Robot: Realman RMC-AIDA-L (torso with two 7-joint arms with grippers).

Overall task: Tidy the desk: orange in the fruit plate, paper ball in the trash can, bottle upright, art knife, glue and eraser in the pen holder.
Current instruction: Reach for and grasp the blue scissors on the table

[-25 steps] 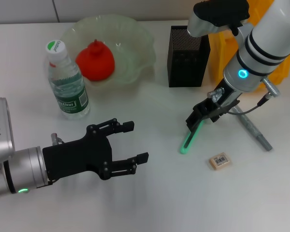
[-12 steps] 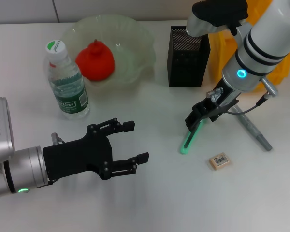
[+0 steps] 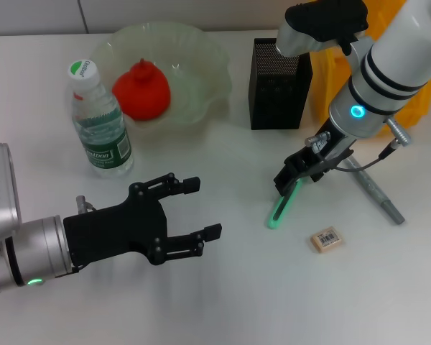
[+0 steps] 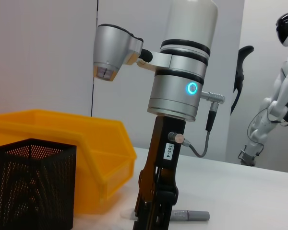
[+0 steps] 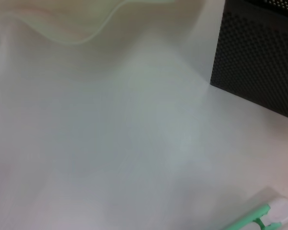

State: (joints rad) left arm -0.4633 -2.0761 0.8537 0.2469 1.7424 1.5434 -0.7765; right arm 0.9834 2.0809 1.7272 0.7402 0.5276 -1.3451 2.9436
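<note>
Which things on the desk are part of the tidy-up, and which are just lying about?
Job things:
orange in the plate
bottle, upright
pen holder
green knife, under the right gripper
eraser
grey glue stick

Lying about:
yellow bin
left gripper, jaws open, idle over the desk

The desk (image 3: 223, 302) is a plain white surface carrying, along its far side, an upright bottle (image 3: 98, 122), a translucent fruit plate (image 3: 201, 79), a black mesh pen holder (image 3: 276, 85) and a yellow bin (image 3: 323, 90) just beside the holder. Nearer, a green art knife (image 3: 281, 205) lies flat, with a small eraser (image 3: 325, 239) near its tip. A grey glue stick (image 3: 377, 194) lies flat, apart from both.
</note>
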